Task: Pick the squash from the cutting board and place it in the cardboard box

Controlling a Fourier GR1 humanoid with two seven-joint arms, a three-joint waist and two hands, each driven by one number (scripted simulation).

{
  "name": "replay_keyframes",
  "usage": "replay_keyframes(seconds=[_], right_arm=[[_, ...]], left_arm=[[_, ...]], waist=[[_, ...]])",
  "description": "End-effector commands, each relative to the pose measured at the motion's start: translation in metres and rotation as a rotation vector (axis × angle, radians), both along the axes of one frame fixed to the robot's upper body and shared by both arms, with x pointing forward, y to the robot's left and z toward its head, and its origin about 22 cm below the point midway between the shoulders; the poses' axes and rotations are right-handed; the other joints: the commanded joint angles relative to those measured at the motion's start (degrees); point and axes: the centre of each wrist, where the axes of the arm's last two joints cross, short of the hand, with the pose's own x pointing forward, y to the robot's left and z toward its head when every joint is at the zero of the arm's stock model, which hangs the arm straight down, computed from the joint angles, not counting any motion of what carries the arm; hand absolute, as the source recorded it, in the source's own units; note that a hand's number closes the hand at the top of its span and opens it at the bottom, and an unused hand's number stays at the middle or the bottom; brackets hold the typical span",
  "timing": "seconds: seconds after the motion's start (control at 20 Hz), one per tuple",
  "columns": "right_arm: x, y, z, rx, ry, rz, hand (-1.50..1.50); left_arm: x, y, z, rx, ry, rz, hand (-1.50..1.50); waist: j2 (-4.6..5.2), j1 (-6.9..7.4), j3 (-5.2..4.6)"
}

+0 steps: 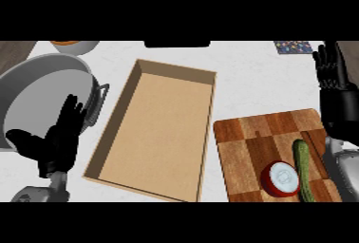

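Lying along the right edge of the cutting board [256,142], at about four o'clock in the head view, the long green squash [303,166] sits just beside a red can [281,178]. The cardboard box [119,109] fills the centre, near the board's left edge. At two o'clock the right hand [331,66] rests with fingers straight and up, holding nothing. At eight o'clock the left hand [61,135] shows spread, relaxed fingers over the rim of a grey pot [35,76]. A white bowl [73,46] peeks in at eleven o'clock.
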Motion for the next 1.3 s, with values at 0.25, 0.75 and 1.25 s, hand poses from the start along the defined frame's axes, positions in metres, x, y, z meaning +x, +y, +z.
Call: replay_keyframes(seconds=[0.25, 0.75, 1.25], right_arm=[[-0.065, -0.043, -0.083, 0.202, 0.394, 0.293, -1.50], [-0.140, -0.165, -0.129, -0.034, 0.243, 0.392, -1.50], [-0.105, -0.222, -0.065, -0.667, 0.360, 0.412, -1.50]], left_arm=[[-0.012, 0.100, 0.012, 0.581, 0.057, 0.108, 0.00], [0.000, 0.082, -0.002, 0.596, 0.094, 0.051, 0.00], [-0.004, 0.089, -0.019, 0.612, 0.116, 0.034, 0.00]], waist=[[0.65, -0.94, 0.62], [0.70, -0.02, 0.38], [0.57, 1.79, 0.11]])
